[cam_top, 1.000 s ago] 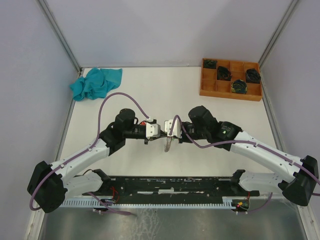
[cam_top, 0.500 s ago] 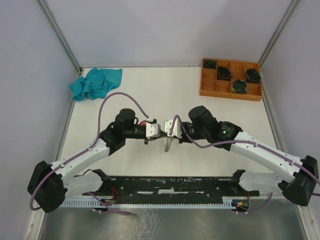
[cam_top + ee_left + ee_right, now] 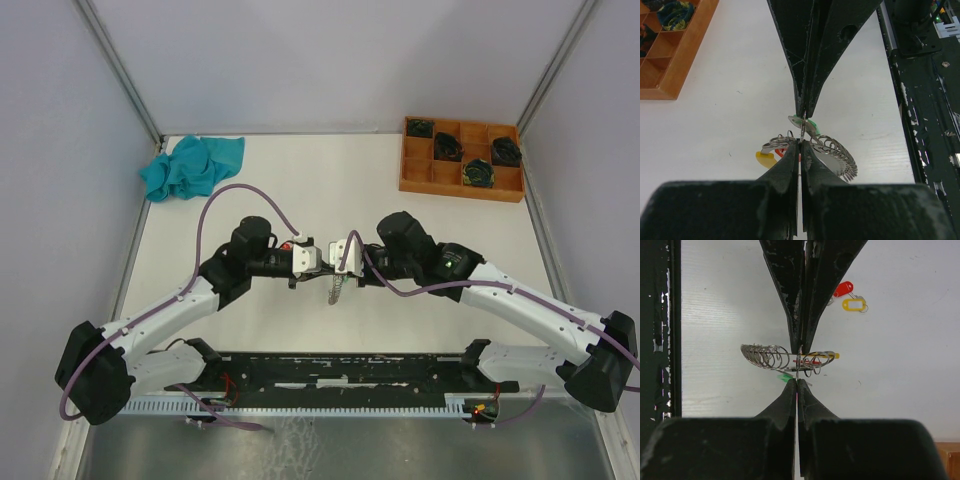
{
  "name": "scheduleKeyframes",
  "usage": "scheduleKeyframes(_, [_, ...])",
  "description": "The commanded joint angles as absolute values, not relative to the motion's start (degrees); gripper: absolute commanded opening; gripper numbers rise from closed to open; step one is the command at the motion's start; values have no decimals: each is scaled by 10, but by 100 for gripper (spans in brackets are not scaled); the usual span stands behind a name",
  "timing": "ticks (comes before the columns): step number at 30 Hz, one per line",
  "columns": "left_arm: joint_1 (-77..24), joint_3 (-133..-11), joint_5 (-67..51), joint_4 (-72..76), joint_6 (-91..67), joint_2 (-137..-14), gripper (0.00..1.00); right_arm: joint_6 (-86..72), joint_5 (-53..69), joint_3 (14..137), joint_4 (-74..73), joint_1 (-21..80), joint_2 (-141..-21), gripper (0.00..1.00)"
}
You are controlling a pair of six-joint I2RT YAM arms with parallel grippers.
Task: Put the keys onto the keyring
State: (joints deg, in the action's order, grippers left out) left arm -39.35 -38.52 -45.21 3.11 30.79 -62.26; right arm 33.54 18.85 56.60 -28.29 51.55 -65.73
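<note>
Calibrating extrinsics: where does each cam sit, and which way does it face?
Top external: above and behind, looking down at the table; left arm, right arm show.
Left wrist: on left arm, facing right; left claw at bottom, meeting right claw.
Right wrist: mirrored, facing left; right claw at bottom.
Shared: all see the keyring where both shut claws meet.

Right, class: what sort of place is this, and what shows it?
Likely a robotics lab test cell: a white table enclosed by blank panels, left arm and right arm bolted at its near edge.
</note>
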Motion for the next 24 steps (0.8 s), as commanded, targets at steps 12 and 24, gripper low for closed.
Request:
scheduleKeyframes(12, [-395, -415, -459, 59, 277, -622, 3, 328, 224, 598, -241, 524, -668, 1])
scheduleKeyframes(24, [-398, -429, -395, 21, 288, -625, 3, 328, 216, 621, -267, 525, -684, 1])
